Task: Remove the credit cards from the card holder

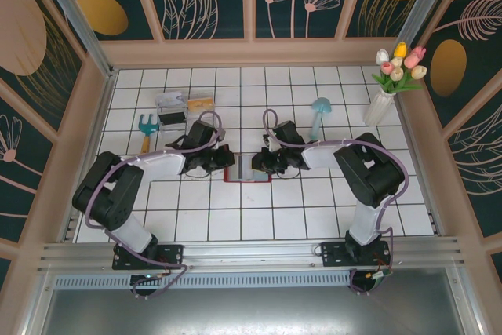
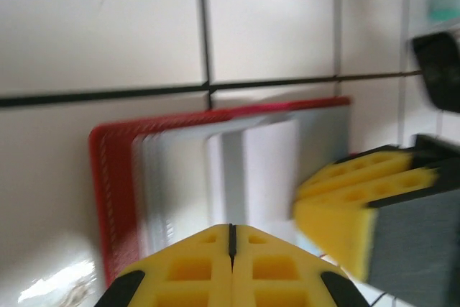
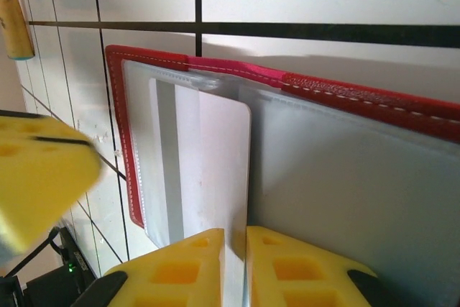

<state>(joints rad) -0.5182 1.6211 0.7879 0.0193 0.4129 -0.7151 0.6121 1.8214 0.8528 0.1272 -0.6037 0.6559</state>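
Fingers (image 3: 180, 267) on our right gripper (image 3: 236, 239) are slightly open and parting around the near edge of a pale credit card (image 3: 212, 149). It lies over the grey-blue inside of the red card holder (image 3: 359, 98), which sits open flat on the tiles (image 1: 314, 202) between our arms. Our left gripper (image 2: 231, 234) has its pads pressed together just over the holder. We reckon the card's light, stiff and slick, so an edge pinch suits it.
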